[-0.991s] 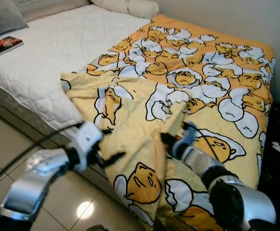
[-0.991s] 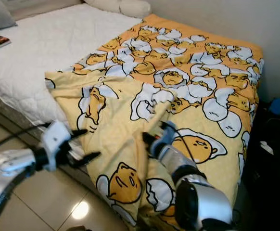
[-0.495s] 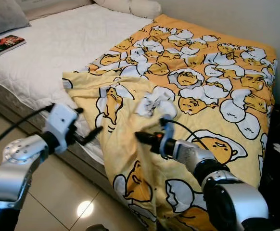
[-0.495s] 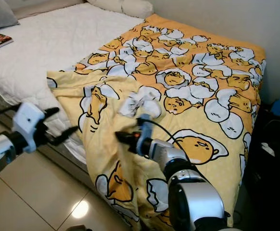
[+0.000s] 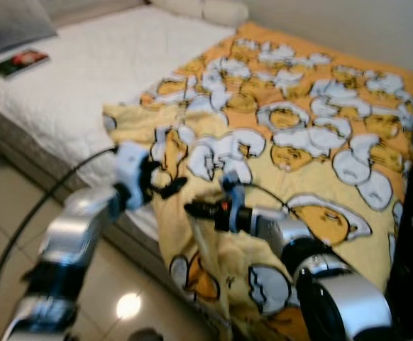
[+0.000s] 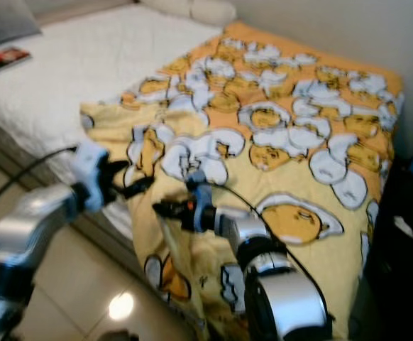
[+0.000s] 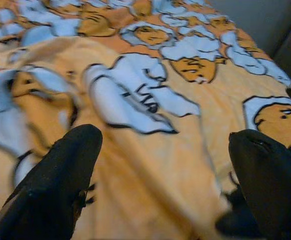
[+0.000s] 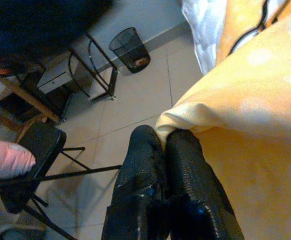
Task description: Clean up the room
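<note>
A yellow and orange blanket (image 5: pixel 299 135) printed with cartoon egg figures was seen spread over the foot half of a bed, its near edge bunched and hanging down the bed's side toward the floor. The right gripper (image 5: pixel 190 209) was held at that hanging edge, its two black fingers (image 8: pixel 185 165) pressed together on a fold of the cloth, as shown in the right wrist view. The left gripper (image 5: pixel 169 189) was held just beside it at the bed's edge, its fingers (image 7: pixel 60 170) spread wide apart with the patterned cloth lying between and beyond them, nothing being gripped. A black cable (image 5: pixel 64 185) was seen arching from the left arm across the front of the bed. The bare half of the white quilted mattress (image 5: pixel 86 78) was left uncovered, and a book (image 5: pixel 18 62) with a dark cover lay on it well apart from the blanket, near a grey pillow (image 5: pixel 11 21). A pale pillow (image 5: pixel 206 10) was set at the far side against the wall. The floor (image 5: pixel 8 206) was laid with light glossy tiles, on which a lamp's reflection was caught. In the right wrist view, a black mesh wastebasket (image 8: pixel 129 49), a metal-framed stand and a dark folding chair (image 8: pixel 28 165) were seen on the tiles, away from the bed.
</note>
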### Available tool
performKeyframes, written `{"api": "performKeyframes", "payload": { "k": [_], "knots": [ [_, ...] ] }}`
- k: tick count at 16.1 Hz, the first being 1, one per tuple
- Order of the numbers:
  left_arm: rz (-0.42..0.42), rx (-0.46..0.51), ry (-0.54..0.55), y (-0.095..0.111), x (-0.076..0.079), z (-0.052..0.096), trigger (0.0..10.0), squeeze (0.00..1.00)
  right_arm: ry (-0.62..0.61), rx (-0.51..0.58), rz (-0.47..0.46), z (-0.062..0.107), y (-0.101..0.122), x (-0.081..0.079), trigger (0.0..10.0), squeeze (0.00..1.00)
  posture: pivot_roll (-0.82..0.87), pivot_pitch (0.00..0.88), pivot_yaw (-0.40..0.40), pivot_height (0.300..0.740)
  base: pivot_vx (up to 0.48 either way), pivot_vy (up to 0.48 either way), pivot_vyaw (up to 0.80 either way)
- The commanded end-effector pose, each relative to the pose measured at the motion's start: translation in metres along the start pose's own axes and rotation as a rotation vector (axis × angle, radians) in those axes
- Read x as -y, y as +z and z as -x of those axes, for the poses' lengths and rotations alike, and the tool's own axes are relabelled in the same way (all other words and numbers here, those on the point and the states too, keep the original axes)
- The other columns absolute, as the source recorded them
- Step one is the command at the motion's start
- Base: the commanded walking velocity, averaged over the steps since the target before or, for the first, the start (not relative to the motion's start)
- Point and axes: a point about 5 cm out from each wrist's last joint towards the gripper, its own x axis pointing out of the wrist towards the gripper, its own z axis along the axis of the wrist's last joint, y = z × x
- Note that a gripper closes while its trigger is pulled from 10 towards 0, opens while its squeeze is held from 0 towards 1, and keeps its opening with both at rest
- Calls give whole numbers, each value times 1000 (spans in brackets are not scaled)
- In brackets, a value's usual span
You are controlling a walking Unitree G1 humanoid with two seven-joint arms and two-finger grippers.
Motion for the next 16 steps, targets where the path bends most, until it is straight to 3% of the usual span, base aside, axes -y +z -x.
{"api": "performKeyframes", "payload": {
  "k": [1,4,6,7,8,9,11,12,14,15,16],
  "knots": [
    [-14,-12,-8,2,0,-6,10000,1000,21,9,47,1,6,-1,0,0,54,0,-48,740,0,0,0],
    [-18,-115,-41,-8,1,-25,10000,1000,31,-6,76,1,5,-2,0,0,43,0,-41,740,0,0,0],
    [-39,-133,-150,-9,12,-44,10000,1000,35,-25,105,2,3,-3,0,0,31,0,-30,740,0,0,0],
    [-43,-146,-156,-11,14,-47,10000,804,35,-27,109,2,3,-3,0,0,28,0,-28,740,0,0,0],
    [-42,-176,-163,-15,15,-51,10000,337,36,-33,119,2,3,-3,0,0,20,0,-24,740,0,0,0],
    [-40,-197,-170,-18,16,-54,10000,0,36,-39,128,2,2,-3,0,0,16,0,-22,740,0,0,0],
    [50,-175,-171,-17,17,-57,8902,0,36,-46,135,2,1,-3,0,0,16,0,-22,740,0,0,0],
    [-6,-242,-163,-23,15,-58,4471,0,35,-56,147,3,0,-3,0,0,11,0,-19,740,0,0,0],
    [-203,-382,-74,-36,4,-55,3725,0,36,-58,151,3,0,-3,0,0,16,0,-23,740,0,0,0],
    [-186,-376,-38,-36,2,-55,2549,0,36,-57,153,2,1,-3,0,0,16,0,-22,740,0,0,0],
    [-171,-371,-29,-35,1,-56,196,0,35,-57,154,2,1,-3,0,0,17,0,-23,740,0,0,0]
  ]
}}
